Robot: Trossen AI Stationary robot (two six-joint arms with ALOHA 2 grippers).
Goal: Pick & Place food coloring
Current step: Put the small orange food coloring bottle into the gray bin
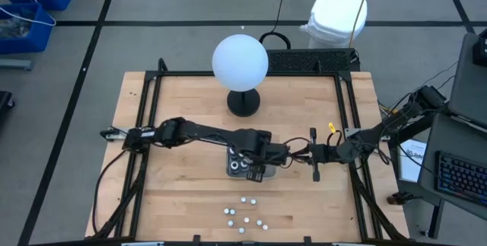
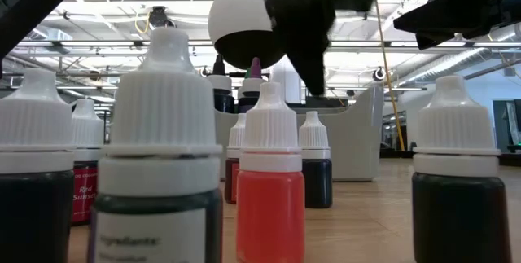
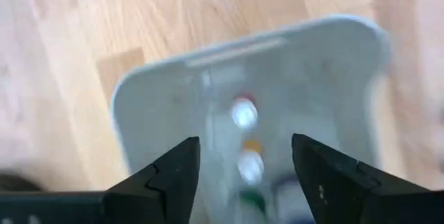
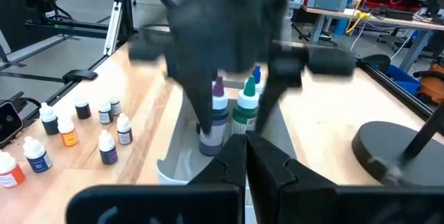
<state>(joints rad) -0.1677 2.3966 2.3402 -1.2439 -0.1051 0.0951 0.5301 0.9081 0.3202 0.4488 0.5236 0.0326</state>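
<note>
Looks partly done to me: several bigger food coloring bottles (image 4: pixel 220 116) already stand in the shallow grey rectangular tray (image 1: pixel 233 168) mid-bench. The left gripper (image 3: pixel 244 175) hangs right over it, fingers spread and holding nothing. About eight small white-capped bottles (image 1: pixel 245 217) wait on the near wooden bench (image 1: pixel 175 193). The right gripper (image 1: pixel 313 157) sits just right of the tray, fingers pressed together.

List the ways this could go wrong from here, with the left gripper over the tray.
1. The left gripper hangs open just above the grey tray, close to the upright bottles inside; lifting off at an angle could tip one.
2. The shut right gripper sits close beside that tray, so the two arms could clash.
3. The small bottles left on the table stand close together; reaching for one may topple its neighbours.
</note>
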